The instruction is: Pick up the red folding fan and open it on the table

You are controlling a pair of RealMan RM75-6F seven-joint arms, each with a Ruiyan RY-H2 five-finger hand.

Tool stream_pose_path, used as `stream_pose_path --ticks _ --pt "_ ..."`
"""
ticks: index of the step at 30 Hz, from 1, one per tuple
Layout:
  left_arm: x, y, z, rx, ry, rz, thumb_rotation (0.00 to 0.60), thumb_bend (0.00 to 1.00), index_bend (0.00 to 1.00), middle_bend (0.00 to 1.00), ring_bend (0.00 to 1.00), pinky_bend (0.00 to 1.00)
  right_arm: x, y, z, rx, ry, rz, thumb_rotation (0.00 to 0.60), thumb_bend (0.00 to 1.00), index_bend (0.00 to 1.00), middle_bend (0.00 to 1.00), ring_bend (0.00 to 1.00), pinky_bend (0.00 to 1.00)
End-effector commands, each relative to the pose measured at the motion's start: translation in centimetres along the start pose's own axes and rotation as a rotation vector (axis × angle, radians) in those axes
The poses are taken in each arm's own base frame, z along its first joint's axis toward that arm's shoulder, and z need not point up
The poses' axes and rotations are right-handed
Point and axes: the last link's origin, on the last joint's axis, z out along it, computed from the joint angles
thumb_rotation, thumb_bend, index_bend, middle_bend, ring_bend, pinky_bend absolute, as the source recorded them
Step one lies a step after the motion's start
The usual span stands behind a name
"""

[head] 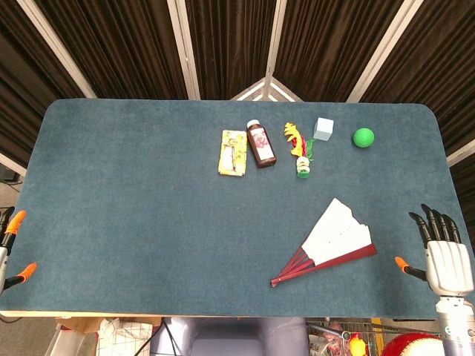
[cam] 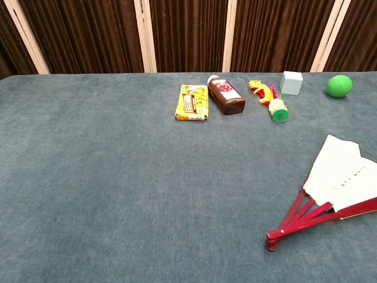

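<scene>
The red folding fan [head: 330, 245] lay flat on the blue table [head: 133, 208], toward my right side and near the front edge, partly spread: its white leaf fanned up and away from me while the red ribs ran down to a pivot pointing back toward the table's middle front. My right hand [head: 444, 256] hovered at the right edge of the table, just beside the fan's outer rib but apart from it, fingers extended and spread, holding nothing. My left hand [head: 11, 252] barely showed at the far left edge in the head view, only orange-tipped fingers and part of the hand visible, well apart from the fan; its fingers were spread open. Along the far side of the table sat a row of things: a yellow packet [head: 233, 152], a dark brown bottle [head: 260, 144] lying just beside it, a yellow-and-red feathered shuttlecock [head: 299, 150], a pale blue cube [head: 323, 128] and a green ball [head: 363, 137].
</scene>
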Motion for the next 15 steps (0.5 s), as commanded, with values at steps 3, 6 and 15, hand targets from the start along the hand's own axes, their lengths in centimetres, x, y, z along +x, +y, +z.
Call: stream_pose_path --ticks 3,6,15 --pt "0.02 0.02 0.13 0.0 0.0 -0.001 0.6 0.18 0.05 0.0 0.0 0.0 -0.26 -0.16 0.03 0.006 -0.018 -0.008 0.6 0.08 0.19 0.08 0.09 0.11" --pt "0.15 0.17 -0.02 -0.009 0.007 -0.004 0.6 0.18 0.05 0.0 0.0 0.0 -0.33 -0.27 -0.01 0.01 -0.022 0.002 0.6 0.08 0.19 0.08 0.09 0.11" --pt "-0.17 0.54 0.02 -0.021 -0.007 0.006 0.6 0.18 0.05 0.0 0.0 0.0 -0.57 -0.39 -0.19 0.027 -0.041 0.013 0.6 0.08 0.19 0.08 0.09 0.11"
